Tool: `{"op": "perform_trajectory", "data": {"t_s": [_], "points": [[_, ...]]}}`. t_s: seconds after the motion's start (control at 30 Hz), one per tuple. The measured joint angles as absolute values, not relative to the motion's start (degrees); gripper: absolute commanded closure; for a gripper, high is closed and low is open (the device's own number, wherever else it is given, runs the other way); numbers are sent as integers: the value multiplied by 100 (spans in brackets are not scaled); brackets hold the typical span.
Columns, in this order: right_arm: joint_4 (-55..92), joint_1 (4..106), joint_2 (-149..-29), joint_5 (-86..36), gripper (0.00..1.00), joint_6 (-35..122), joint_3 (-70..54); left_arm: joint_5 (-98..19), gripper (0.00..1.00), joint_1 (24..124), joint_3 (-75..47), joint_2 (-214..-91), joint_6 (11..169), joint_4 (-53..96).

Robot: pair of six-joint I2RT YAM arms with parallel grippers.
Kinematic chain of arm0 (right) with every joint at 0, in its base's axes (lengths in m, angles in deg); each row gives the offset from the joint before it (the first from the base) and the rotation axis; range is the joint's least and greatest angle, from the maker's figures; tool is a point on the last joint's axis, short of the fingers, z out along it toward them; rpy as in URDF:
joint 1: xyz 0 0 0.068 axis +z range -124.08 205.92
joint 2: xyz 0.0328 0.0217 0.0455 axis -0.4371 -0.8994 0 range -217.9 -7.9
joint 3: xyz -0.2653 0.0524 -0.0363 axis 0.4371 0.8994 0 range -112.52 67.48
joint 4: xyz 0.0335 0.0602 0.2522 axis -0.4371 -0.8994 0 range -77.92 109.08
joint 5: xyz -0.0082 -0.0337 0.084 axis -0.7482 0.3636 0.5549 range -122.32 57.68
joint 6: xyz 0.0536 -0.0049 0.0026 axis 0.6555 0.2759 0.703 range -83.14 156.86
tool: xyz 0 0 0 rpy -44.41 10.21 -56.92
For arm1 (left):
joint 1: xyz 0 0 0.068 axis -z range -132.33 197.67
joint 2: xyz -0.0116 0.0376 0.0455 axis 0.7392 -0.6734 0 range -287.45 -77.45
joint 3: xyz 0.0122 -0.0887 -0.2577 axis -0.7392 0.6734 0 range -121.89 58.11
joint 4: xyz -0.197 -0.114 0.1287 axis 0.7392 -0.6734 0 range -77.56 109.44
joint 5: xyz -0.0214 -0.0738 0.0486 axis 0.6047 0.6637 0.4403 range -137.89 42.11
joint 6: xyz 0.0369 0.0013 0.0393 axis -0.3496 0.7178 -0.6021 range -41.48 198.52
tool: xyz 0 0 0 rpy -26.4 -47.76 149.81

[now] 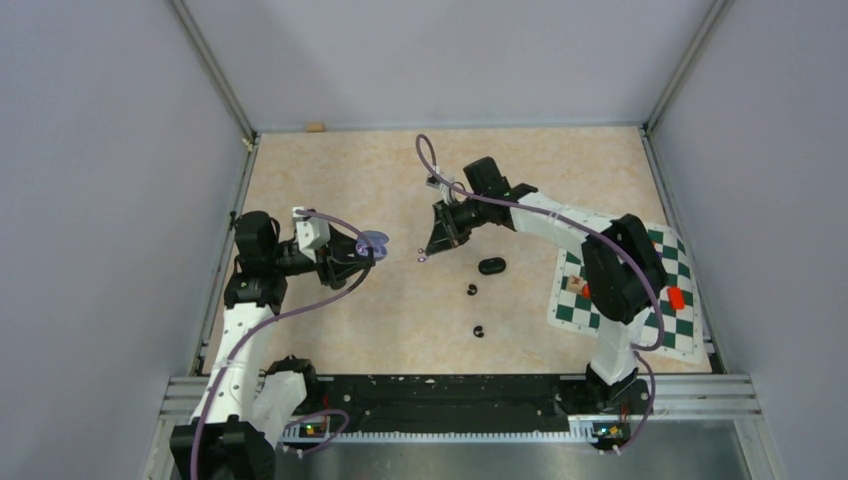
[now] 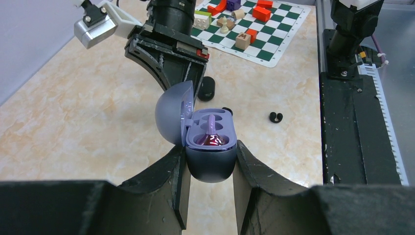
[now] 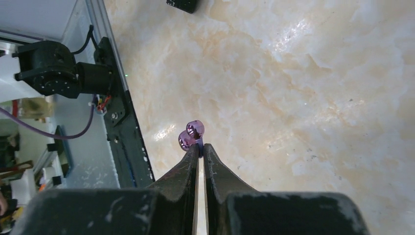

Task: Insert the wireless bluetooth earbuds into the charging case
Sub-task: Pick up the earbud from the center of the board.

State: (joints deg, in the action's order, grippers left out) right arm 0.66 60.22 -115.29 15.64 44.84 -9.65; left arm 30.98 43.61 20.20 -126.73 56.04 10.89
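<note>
My left gripper (image 2: 211, 155) is shut on the lower half of a pale purple charging case (image 2: 210, 164), held above the table with its lid (image 2: 171, 115) swung open. One purple earbud (image 2: 211, 139) sits in the near socket. In the top view the case (image 1: 372, 243) faces my right gripper (image 1: 425, 255), a short gap to its right. My right gripper (image 3: 201, 147) is shut on the second purple earbud (image 3: 192, 134), which sticks out past the fingertips. Two black earbuds (image 1: 472, 290) (image 1: 479, 331) lie on the table beside a closed black case (image 1: 491, 266).
A green and white chessboard mat (image 1: 655, 300) with coloured blocks (image 2: 244, 39) lies at the right, under my right arm. The black rail (image 1: 460, 395) with the arm bases runs along the near edge. Grey walls close in the table.
</note>
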Motion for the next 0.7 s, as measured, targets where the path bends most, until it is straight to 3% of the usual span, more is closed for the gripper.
{"op": "perform_trajectory", "data": {"t_s": [0.7], "points": [[-504, 6022, -10159, 662, 100, 3151, -1255, 3096, 100, 4444, 2064, -12787, 5692, 1239]]}}
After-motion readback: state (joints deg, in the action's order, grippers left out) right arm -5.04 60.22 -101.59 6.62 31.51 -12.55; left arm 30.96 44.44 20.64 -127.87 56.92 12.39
